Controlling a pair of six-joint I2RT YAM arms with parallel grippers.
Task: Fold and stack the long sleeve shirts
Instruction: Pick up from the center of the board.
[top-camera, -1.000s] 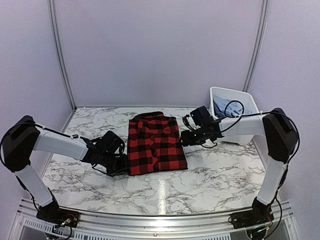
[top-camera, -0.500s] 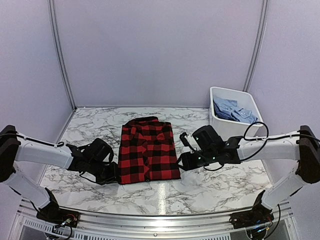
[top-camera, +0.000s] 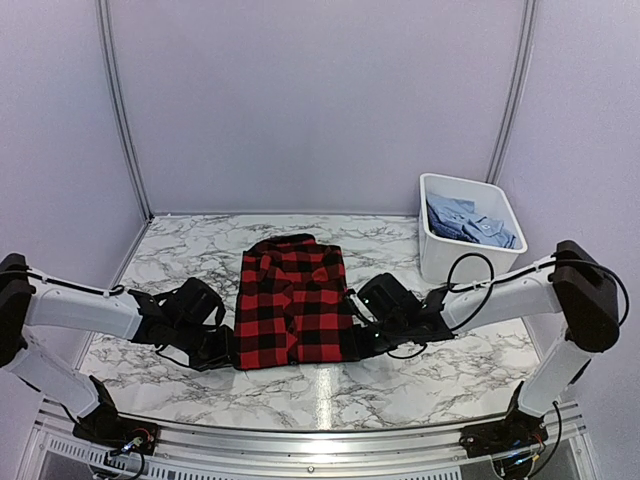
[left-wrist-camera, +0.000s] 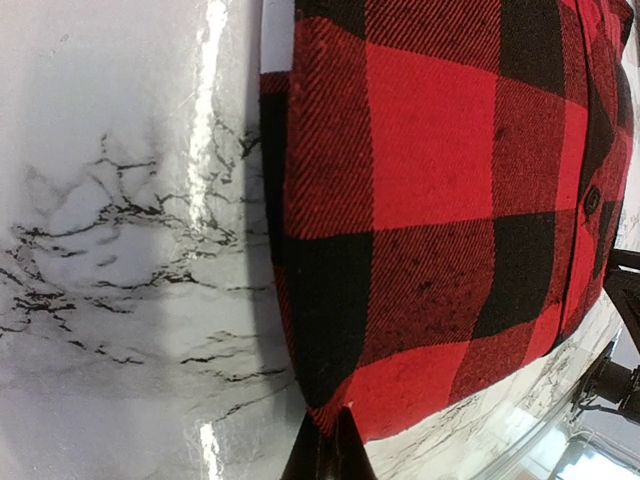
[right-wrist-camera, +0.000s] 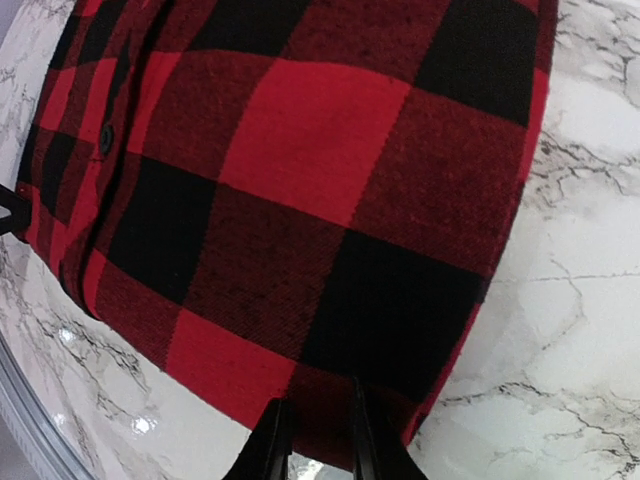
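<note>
The left end effector (left-wrist-camera: 326, 445) is pinched shut on the near-left corner of the folded red-and-black flannel shirt (top-camera: 295, 305), about where it was 0.5 seconds ago. The shirt lies flat mid-way across the marble desk (top-camera: 430, 375), nearer and further left than 1 second ago. The right end effector (right-wrist-camera: 318, 435), which was just beside the near-right corner, is now at that hem, still partly open. Far right, 1 white tub (top-camera: 445, 258) holds light blue shirts (top-camera: 470, 225).
</note>
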